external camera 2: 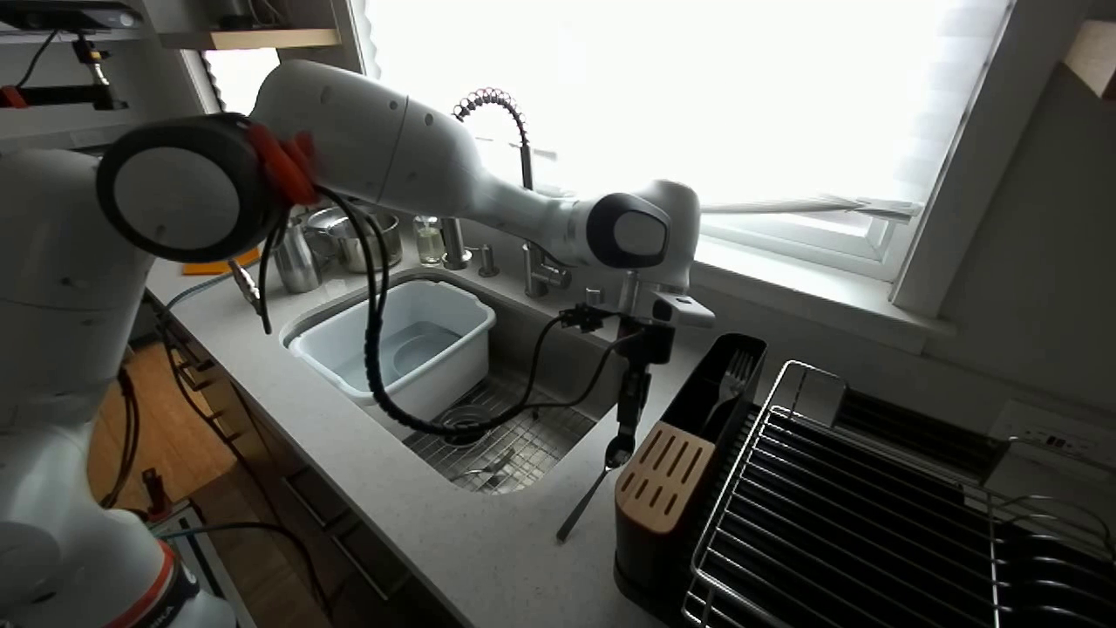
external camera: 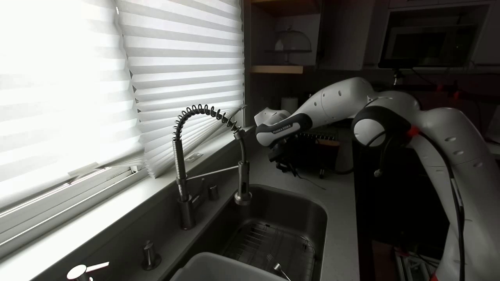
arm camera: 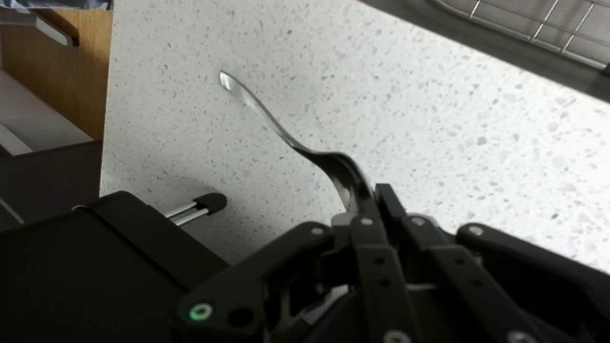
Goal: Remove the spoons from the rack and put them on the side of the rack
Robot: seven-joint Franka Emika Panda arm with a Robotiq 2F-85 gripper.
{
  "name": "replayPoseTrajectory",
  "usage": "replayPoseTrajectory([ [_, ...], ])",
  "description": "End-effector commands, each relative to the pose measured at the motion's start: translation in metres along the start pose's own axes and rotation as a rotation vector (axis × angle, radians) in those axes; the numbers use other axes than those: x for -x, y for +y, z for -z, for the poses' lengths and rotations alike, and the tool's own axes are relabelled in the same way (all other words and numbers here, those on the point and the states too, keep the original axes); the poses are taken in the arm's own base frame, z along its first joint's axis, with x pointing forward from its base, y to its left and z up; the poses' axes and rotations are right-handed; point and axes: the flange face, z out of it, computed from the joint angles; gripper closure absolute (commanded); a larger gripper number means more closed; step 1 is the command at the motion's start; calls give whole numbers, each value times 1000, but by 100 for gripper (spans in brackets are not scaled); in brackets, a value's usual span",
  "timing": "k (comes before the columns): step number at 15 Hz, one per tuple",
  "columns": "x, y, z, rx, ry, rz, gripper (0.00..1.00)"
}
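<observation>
My gripper (external camera 2: 624, 429) is shut on a spoon (external camera 2: 582, 506) by its bowl, over the counter beside the rack. In the wrist view, the spoon (arm camera: 271, 121) runs from the fingertips (arm camera: 376, 197) to the upper left. Its handle end is at or close to the counter; I cannot tell if it touches. The rack, a black holder (external camera 2: 641, 558) with a slotted wooden top, stands right of the gripper. A fork-like utensil (external camera 2: 737, 375) stands in its far compartment. The rack (arm camera: 95, 271) also fills the wrist view's lower left. In an exterior view, my gripper (external camera: 287, 168) is dark and small.
A wire dish rack (external camera 2: 837, 506) stands right of the utensil rack. The sink (external camera: 289, 199) holds a pale tub (external camera 2: 445, 384) and loose utensils (external camera 2: 497, 467). A coiled faucet (external camera: 179, 164) rises behind the sink. The counter edge (arm camera: 107, 119) shows in the wrist view.
</observation>
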Motion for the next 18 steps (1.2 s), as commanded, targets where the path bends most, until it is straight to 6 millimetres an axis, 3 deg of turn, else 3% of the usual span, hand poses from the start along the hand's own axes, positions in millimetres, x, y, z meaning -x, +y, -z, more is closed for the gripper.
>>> replayPoseTrajectory([
  [1, -8, -3, -11, 21, -8, -20, 93],
  [13, -10, -6, -24, 44, -23, -11, 88],
  [14, -9, -5, -21, 39, -16, -9, 64],
  [15, -8, -4, -18, 34, -18, -10, 64],
  [18, -1, 4, 2, -5, -15, -18, 41],
])
